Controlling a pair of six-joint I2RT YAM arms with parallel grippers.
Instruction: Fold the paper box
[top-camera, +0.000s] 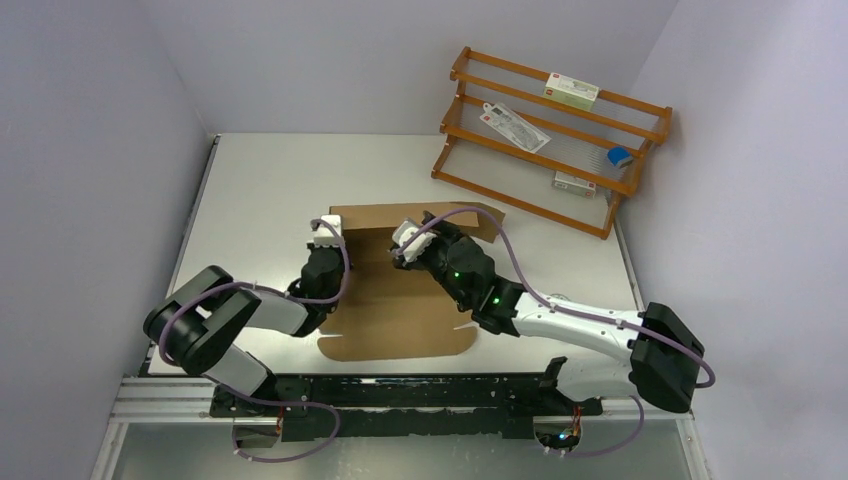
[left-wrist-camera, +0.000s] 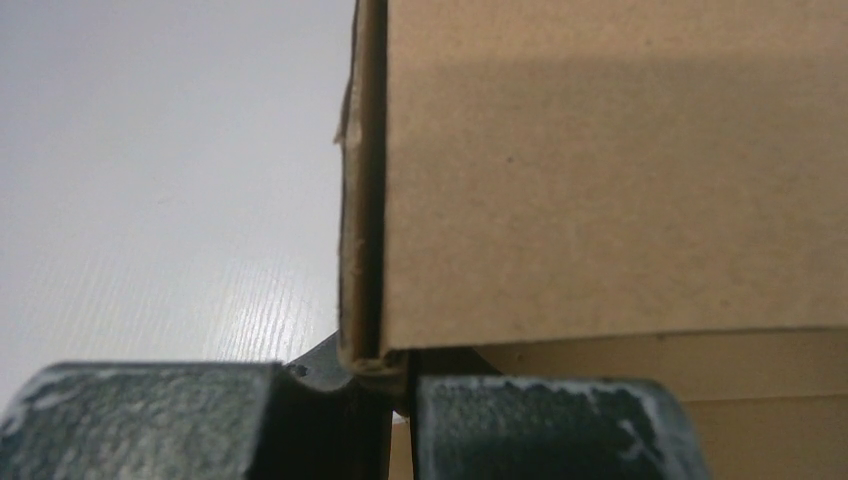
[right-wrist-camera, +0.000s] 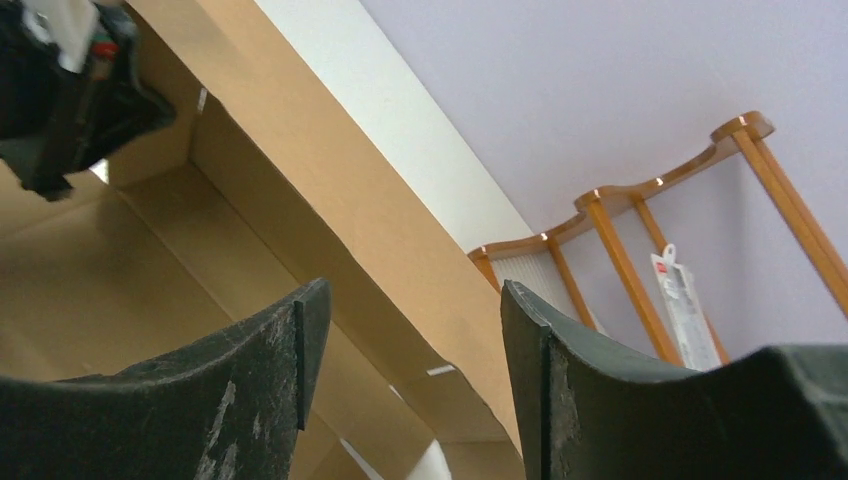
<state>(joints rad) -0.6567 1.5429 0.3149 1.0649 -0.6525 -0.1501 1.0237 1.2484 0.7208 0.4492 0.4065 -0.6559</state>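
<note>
The paper box (top-camera: 400, 320) lies on the white table (top-camera: 260, 180) as a mostly flat brown sheet, with a panel along its far edge raised. Both grippers are at that far edge. I read the left gripper (top-camera: 327, 224) at the box's far left corner. In the left wrist view its fingers (left-wrist-camera: 540, 430) are drawn together and clamped on a thin cardboard edge of the box (left-wrist-camera: 600, 180), where the raised panel meets a side flap. The right gripper (top-camera: 403, 240) sits over the box near the middle of the far edge. In the right wrist view its fingers (right-wrist-camera: 250, 400) stand apart with nothing between them, and the raised panel of the box (right-wrist-camera: 340, 200) runs past the gap behind them. The left gripper (right-wrist-camera: 60, 90) shows at the upper left of that view, against the same panel. A wooden rack (top-camera: 540, 158) stands beyond the box's far right corner and carries a white carton (top-camera: 571, 92), a flat packet (top-camera: 515, 125) and a blue-and-white tin (top-camera: 620, 156).
</note>
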